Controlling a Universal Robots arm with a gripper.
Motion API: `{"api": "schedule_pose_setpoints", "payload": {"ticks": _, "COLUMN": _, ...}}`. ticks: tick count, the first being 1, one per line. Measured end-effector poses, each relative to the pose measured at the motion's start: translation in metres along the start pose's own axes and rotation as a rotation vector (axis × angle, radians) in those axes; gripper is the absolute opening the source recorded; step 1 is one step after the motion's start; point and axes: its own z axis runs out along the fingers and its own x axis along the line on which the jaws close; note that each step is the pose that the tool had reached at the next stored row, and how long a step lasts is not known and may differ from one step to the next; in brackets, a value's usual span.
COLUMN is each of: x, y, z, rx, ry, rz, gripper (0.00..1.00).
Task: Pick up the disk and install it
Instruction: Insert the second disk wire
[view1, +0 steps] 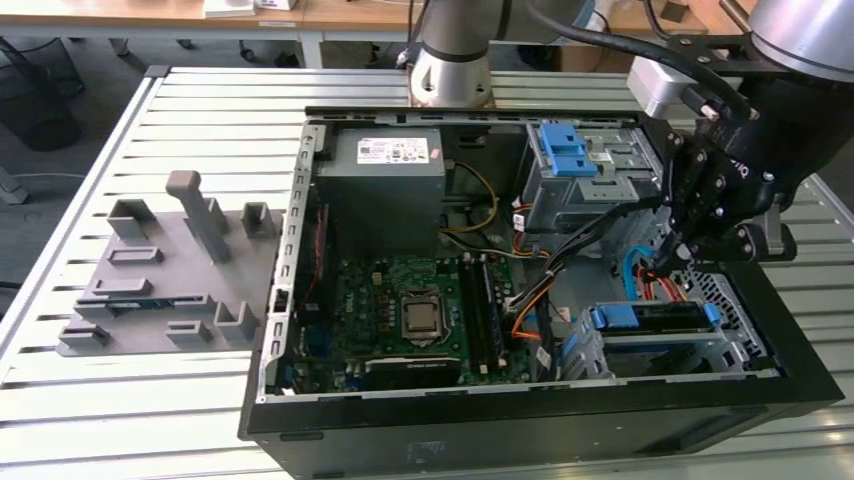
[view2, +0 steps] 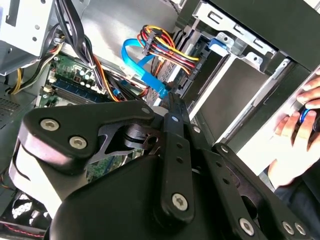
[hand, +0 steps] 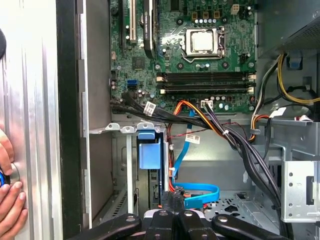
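- From my remote seat, the gripper (view1: 663, 262) hangs inside the open computer case (view1: 534, 420), over the drive bays; I cannot tell how its jaws stand.
- The disk (view1: 650, 318) sits seated edge-on in its bay, blue tab (hand: 149, 154) outward.
- Beyond lies the motherboard (view1: 400, 310).
- A person's hand (view2: 300, 120) rests outside the case.

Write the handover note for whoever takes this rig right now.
Gripper: inside the open computer case, just above the disk.
Disk: in the drive bay at the exterior view's right, its blue tab facing the gripper.
Done: the disk is in the bay.
Left: I cannot tell whether it is fully seated or cabled. A blue data cable lies beside it.
Caution: a person's hand is just outside the case wall.
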Motion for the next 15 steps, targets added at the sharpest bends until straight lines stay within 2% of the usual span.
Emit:
{"api": "schedule_pose_setpoints", "payload": {"ticks": 3, "x": -0.0005, "y": 0.0, "z": -0.0018, "rx": 0.0, "ry": -0.0007, "rz": 0.0, "gripper": 0.11}}
{"api": "schedule_pose_setpoints", "payload": {"ticks": 4, "x": -0.001, "y": 0.0, "z": -0.0019, "rx": 0.0, "ry": -0.0004, "rz": 0.0, "gripper": 0.17}}
{"api": "schedule_pose_setpoints", "payload": {"ticks": 5, "x": -0.0016, "y": 0.0, "z": -0.002, "rx": 0.0, "ry": 0.0, "rz": 0.0, "gripper": 0.17}}
{"api": "schedule_pose_setpoints", "payload": {"ticks": 6, "x": -0.0023, "y": 0.0001, "z": -0.0019, "rx": 0.0, "ry": 0.0, "rz": 0.0, "gripper": 0.24}}
{"api": "schedule_pose_setpoints", "payload": {"ticks": 15, "x": -0.007, "y": 0.0004, "z": 0.0045, "rx": -0.0007, "ry": 0.0001, "rz": 0.0, "gripper": 0.24}}
